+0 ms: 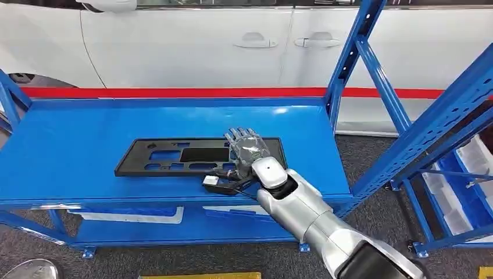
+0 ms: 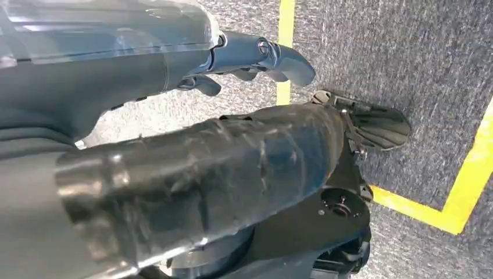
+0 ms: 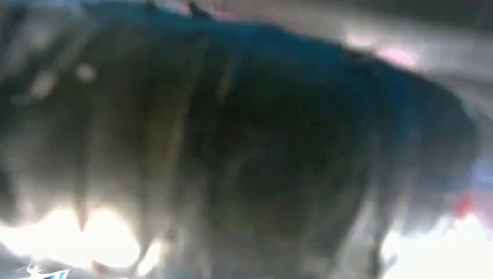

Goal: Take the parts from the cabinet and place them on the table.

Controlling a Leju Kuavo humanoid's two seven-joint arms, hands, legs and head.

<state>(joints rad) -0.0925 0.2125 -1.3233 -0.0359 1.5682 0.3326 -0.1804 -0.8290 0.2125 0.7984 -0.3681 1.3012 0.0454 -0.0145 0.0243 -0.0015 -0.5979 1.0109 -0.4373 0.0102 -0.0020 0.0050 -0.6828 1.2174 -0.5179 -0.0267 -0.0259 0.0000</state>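
Note:
A long flat black panel (image 1: 174, 157) with several cutouts lies on the blue top shelf (image 1: 75, 139) of the cabinet. My right hand (image 1: 247, 148) rests on the panel's right end, fingers stretched out flat and apart over its top; the thumb is hidden. The panel sits level on the shelf. The right wrist view is a dark blur. My left hand (image 2: 250, 64) hangs beside my body over the grey carpet, fingers loosely extended and holding nothing.
Blue uprights and diagonal braces (image 1: 372, 64) of the rack rise just right of my right arm. A second blue rack with white bins (image 1: 465, 174) stands at the far right. A white car (image 1: 232, 40) is behind the shelf. Yellow floor tape (image 2: 459, 203) crosses the carpet.

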